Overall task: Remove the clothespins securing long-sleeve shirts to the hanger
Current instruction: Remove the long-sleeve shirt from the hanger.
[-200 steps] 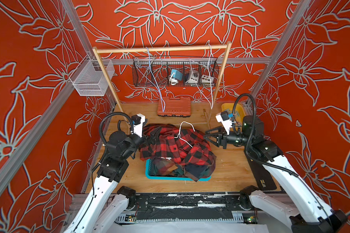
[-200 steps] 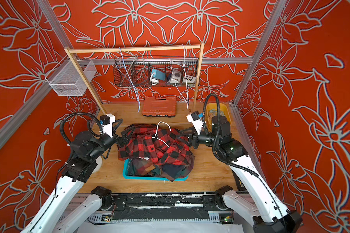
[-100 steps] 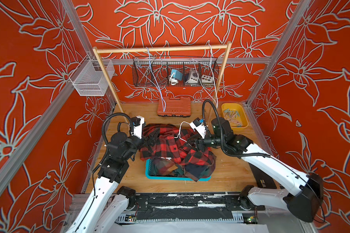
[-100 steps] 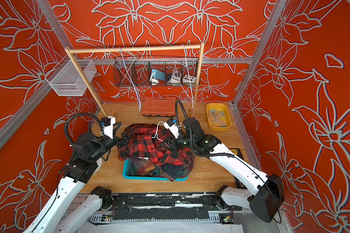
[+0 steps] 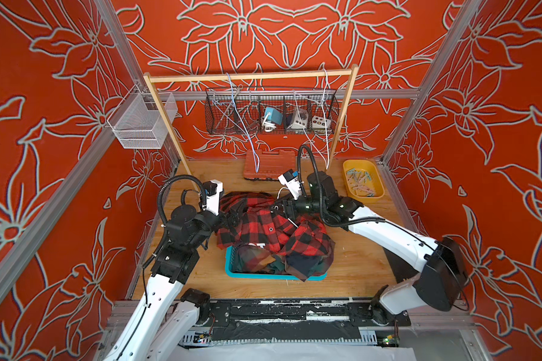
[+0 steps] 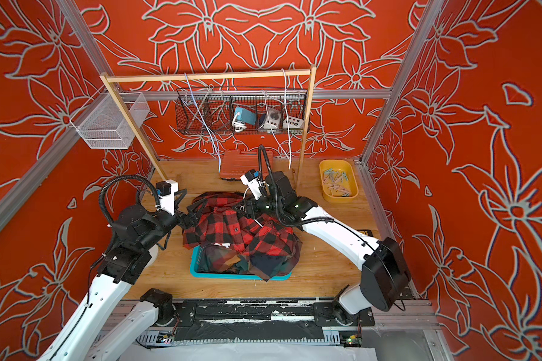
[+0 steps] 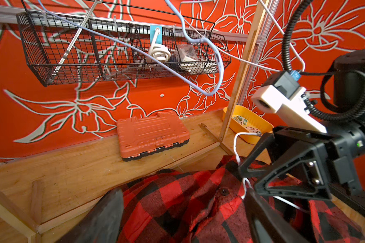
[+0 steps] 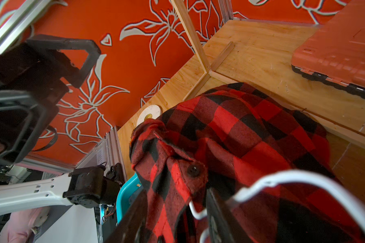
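Red shirt (image 5: 263, 225) (image 6: 229, 228) lies bunched mid-tabletop (image 5: 354, 253). It drapes over the far half of a teal basket (image 5: 263, 276) and spills past the far rim onto the wood. Dark shirts (image 5: 263, 259) are stuffed in the basket under it, one corner hanging over the near-right rim. White lettering shows on the red shirt's near fold, partly hidden. White wire hanger (image 7: 235, 147) (image 8: 303, 173) is inside the red shirt, its hook sticking out at the collar on the far right of the pile. Folds hide most of it.

Right end effector (image 5: 279, 208) (image 8: 176, 190) is at that collar with jaws partly spread, one on each side of the hanger neck and collar cloth. There is a gap around the wire, so it is not clamped. Left end effector (image 5: 234, 218) (image 7: 182, 191) sits at the pile's left edge, just above the cloth. Its jaws are spread wide with nothing gripped.

Clothespins (image 5: 362, 184) (image 6: 337, 183) in view are a pastel heap in a yellow tray (image 5: 365, 197) at the far right of the tabletop, well apart from the shirts.

Orange toolcase (image 5: 269, 164) lies flat at the far edge, between the legs of a wooden rack (image 5: 248, 76). Bare wire hangers (image 7: 201, 40) hook on the rack's bar. Black wire bin (image 5: 271, 114) is on the far wall and a silver mesh bin (image 5: 141, 122) on the left wall.
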`<state>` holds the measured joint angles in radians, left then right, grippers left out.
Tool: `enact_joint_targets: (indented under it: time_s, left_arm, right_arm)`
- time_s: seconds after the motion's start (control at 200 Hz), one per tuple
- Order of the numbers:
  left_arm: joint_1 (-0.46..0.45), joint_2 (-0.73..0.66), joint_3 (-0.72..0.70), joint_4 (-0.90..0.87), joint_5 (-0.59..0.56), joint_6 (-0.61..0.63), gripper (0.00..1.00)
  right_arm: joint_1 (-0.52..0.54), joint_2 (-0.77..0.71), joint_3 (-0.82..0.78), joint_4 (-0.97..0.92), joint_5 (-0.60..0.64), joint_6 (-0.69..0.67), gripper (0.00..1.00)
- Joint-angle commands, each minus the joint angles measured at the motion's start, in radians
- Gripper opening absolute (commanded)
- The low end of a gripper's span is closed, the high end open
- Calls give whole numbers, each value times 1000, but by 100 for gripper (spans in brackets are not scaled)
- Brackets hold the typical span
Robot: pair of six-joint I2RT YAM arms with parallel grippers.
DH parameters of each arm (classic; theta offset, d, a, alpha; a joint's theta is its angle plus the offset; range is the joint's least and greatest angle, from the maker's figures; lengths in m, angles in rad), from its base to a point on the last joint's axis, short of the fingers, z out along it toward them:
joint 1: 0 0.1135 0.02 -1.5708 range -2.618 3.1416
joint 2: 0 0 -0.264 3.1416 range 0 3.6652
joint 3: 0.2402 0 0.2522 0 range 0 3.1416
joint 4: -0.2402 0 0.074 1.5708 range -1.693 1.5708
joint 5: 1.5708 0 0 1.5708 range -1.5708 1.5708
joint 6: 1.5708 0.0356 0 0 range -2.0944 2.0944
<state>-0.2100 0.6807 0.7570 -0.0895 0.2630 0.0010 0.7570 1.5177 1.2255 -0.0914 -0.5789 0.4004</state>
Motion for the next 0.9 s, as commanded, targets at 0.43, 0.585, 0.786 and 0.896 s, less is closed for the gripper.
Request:
enact_joint_targets:
  time_s: [0.43, 0.585, 0.786, 0.896]
  left_arm:
    - [16, -5, -27, 35, -10, 23, 86]
    - [17, 6, -34, 62, 4, 13, 86]
    - [17, 4, -33, 68, 4, 15, 86]
    - [17, -4, -33, 65, -4, 16, 86]
  right_arm:
    - [31, -107, 15, -166, 296, 15, 48]
    - [30, -161, -41, -188, 354, 39, 49]
    - [32, -128, -55, -162, 321, 66, 49]
    - [36, -93, -48, -143, 312, 80, 49]
